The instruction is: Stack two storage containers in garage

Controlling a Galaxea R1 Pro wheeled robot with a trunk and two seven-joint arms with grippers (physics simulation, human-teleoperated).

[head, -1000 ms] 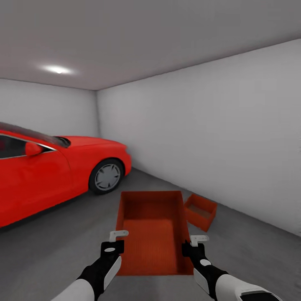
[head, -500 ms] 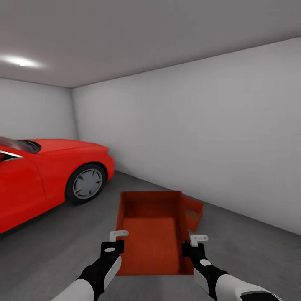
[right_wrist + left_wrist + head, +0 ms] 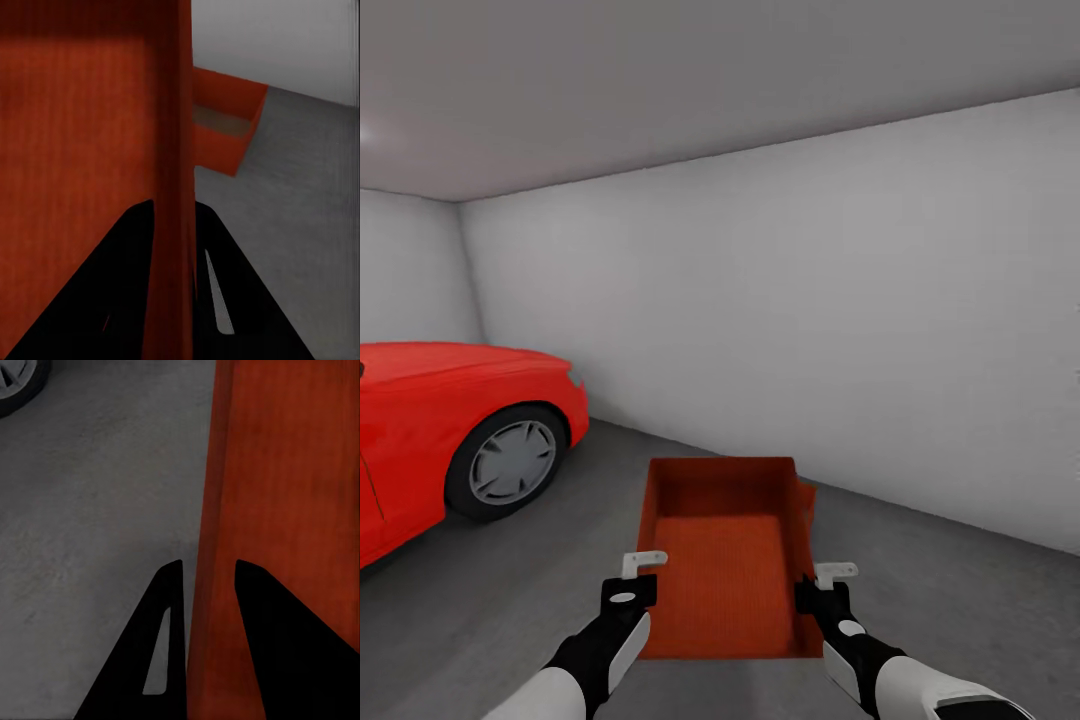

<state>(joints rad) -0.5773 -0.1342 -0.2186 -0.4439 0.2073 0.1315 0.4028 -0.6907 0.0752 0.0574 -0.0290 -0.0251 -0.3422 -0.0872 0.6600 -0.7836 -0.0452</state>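
Note:
I hold one red-orange storage container [image 3: 720,545] level in front of me, above the garage's dark grey floor [image 3: 960,600]. My left gripper [image 3: 643,568] is shut on its left wall [image 3: 206,510]. My right gripper [image 3: 832,575] is shut on its right wall [image 3: 178,135]. In both wrist views the black fingers sit either side of the thin wall. The other storage container [image 3: 225,124] stands on the floor ahead, just past the held one's far right corner. In the head view only a sliver of this second container [image 3: 807,497] shows behind the held one.
A red car [image 3: 440,420] stands at the left, its front wheel [image 3: 510,460] toward me. A plain white-grey wall [image 3: 860,330] runs close across the front and right. Open concrete lies between the car and the containers.
The whole view has swung to the right: the car has slid toward the left edge and the container on the floor has passed behind the held one. Both grips are unchanged.

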